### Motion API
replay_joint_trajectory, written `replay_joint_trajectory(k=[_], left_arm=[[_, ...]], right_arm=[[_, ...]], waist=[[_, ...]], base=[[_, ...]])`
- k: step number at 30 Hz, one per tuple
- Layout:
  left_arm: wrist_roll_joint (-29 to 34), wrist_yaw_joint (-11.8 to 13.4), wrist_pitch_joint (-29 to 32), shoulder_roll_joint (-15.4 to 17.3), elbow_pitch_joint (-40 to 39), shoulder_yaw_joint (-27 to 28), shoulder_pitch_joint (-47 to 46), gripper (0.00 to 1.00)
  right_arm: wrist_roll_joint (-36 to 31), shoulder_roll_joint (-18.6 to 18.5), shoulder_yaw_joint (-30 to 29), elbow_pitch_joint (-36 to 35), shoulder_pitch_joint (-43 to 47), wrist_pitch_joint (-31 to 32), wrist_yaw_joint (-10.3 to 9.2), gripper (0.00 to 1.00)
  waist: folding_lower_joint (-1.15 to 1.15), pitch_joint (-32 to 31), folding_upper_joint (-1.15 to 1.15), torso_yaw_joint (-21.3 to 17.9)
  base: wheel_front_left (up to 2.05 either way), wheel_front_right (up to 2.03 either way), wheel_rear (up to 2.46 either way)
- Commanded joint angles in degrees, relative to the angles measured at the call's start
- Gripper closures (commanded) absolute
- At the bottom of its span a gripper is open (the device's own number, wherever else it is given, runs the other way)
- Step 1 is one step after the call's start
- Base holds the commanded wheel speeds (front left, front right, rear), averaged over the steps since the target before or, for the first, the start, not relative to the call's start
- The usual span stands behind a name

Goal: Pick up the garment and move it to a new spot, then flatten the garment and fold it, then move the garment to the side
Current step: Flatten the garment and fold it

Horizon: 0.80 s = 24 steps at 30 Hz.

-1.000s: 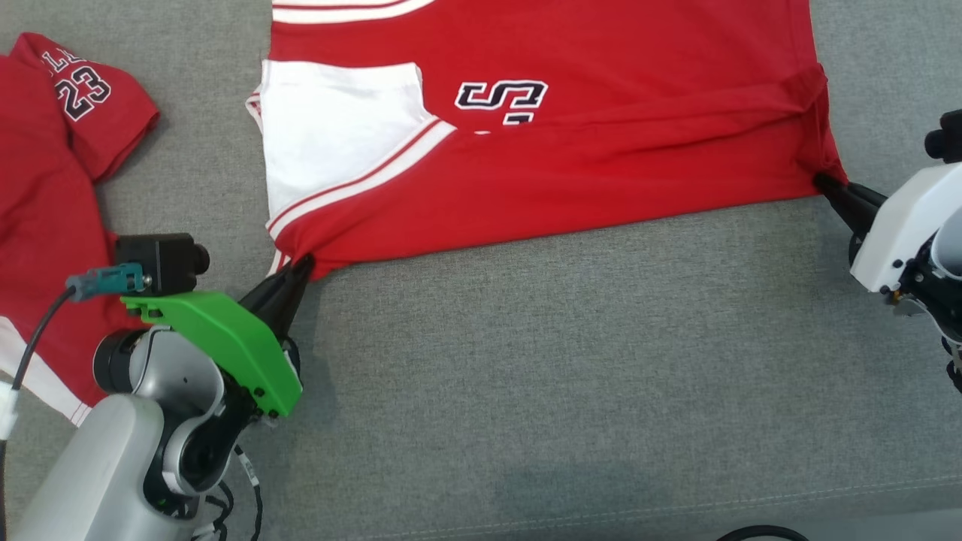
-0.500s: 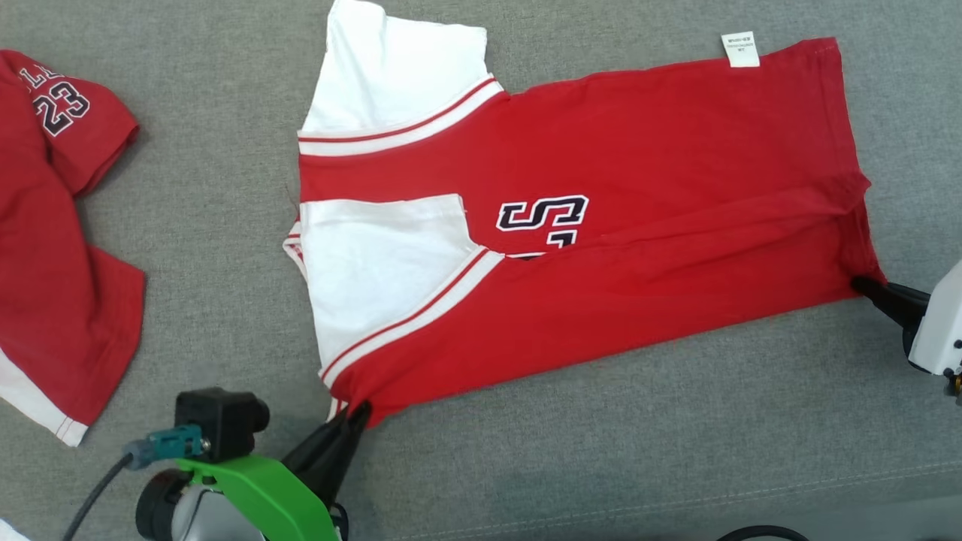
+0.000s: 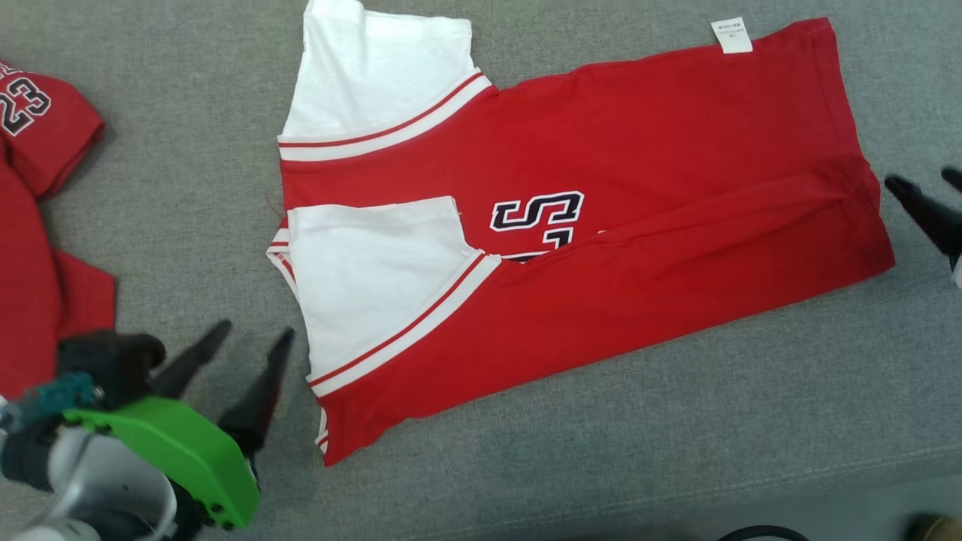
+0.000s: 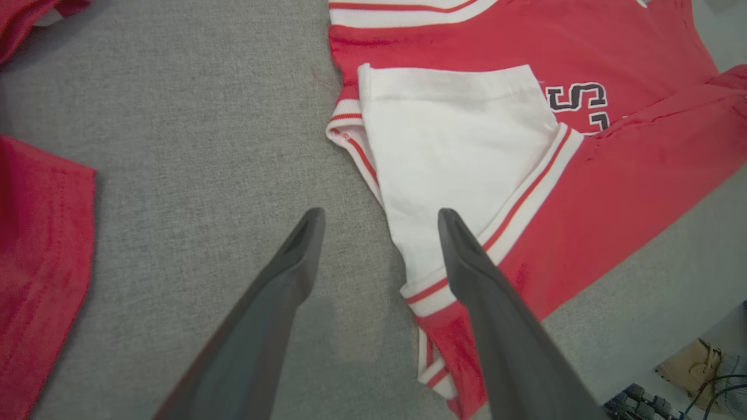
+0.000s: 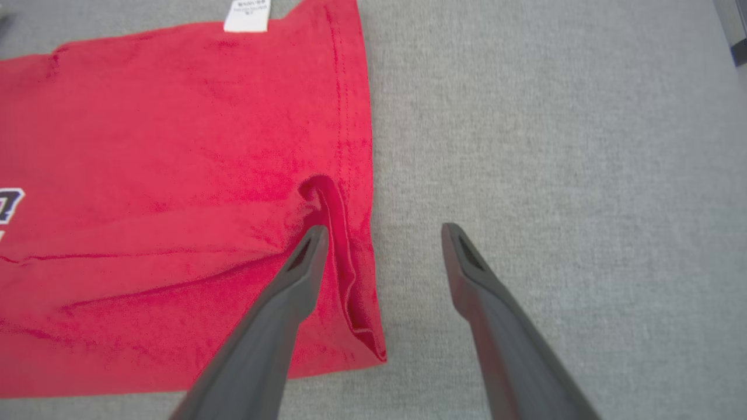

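Note:
The garment (image 3: 639,225) is a red jersey with white sleeves and a dark "S" print, lying folded on the grey surface. My left gripper (image 3: 255,330) stands open just left of its near left corner, apart from the cloth. In the left wrist view the left gripper (image 4: 380,213) has its fingers spread, one over bare grey fabric and one over the garment's (image 4: 583,204) white-trimmed corner. My right gripper (image 3: 921,178) is open beside the right hem. In the right wrist view the right gripper (image 5: 383,228) straddles the puckered hem edge of the garment (image 5: 175,175), holding nothing.
A second red jersey (image 3: 30,225) marked 23 lies at the far left, also seen as red cloth (image 4: 35,262) in the left wrist view. The grey surface (image 3: 601,451) has a seam near its front edge. Cables and a tan object (image 4: 688,367) lie beyond that edge.
Both grippers have opened and let go of the garment's near corners, which now lie flat. The left gripper has drawn back to the left, the right one off the hem. The head view has shifted.

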Motion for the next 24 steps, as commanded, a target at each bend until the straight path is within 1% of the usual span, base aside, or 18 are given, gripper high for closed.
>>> replay_joint_trajectory(k=[1,3,7,10,13,14,15,18,24], left_arm=[[0.06,0.08,0.58,1.08,-0.08,0.74,-2.04,0.0],[-1.03,-0.94,2.61,2.32,-0.4,2.16,-5.89,0.0],[-4.99,-3.92,8.42,1.76,3.33,2.72,-18.41,0.0],[-6.96,-5.98,13.33,-0.87,8.68,0.8,-29.67,0.0],[-8.53,-6.99,17.78,-4.0,14.72,-1.26,-40.08,0.0],[-9.17,-7.45,20.14,-6.35,18.57,-2.63,-45.62,0.0],[-9.18,-7.63,20.99,-7.28,20.53,-3.1,-48.28,0.0],[-7.82,-8.2,22.84,-9.33,25.55,-5.07,-54.37,0.0],[-6.05,-9.22,24.98,-9.94,32.81,-6.98,-60.18,0.0]], right_arm=[[-0.34,0.82,0.14,-0.63,-1.4,-0.25,0.0,0.0],[-1.95,1.45,0.3,-1.41,-4.54,-0.31,-0.02,0.0],[-5.21,3.18,1.54,0.3,-12.62,0.16,-0.01,0.0],[-7.36,4.74,2.85,3.57,-18.59,0.58,-0.02,0.0],[-9.01,6.76,4.58,6.71,-24.2,0.42,-0.01,0.0],[-9.73,7.65,5.87,8.69,-26.88,0.29,-0.01,0.0],[-9.92,7.93,6.39,9.79,-28.24,0.06,-0.03,0.0],[-10.53,8.66,8.16,12.9,-31.4,-1.06,-0.03,0.0],[-10.58,10.49,12.56,17.72,-35.09,-3.6,-0.03,0.0]], waist=[[0.0,1.46,0.0,-0.93],[0.0,2.93,0.0,-0.89],[0.0,6.69,0.0,-0.01],[0.0,9.41,0.0,0.44],[0.0,11.72,0.0,0.5],[0.0,12.83,0.0,0.41],[0.0,13.37,0.0,0.3],[0.0,14.31,0.0,-0.18],[0.0,15.36,0.0,-1.99]], base=[[0.0,0.0,0.0],[0.0,0.0,0.0],[0.0,0.0,0.0],[0.0,0.0,0.0],[0.0,0.0,0.0],[0.0,0.0,0.0],[0.0,0.0,0.0],[0.0,0.0,0.0],[0.0,0.0,0.0]])
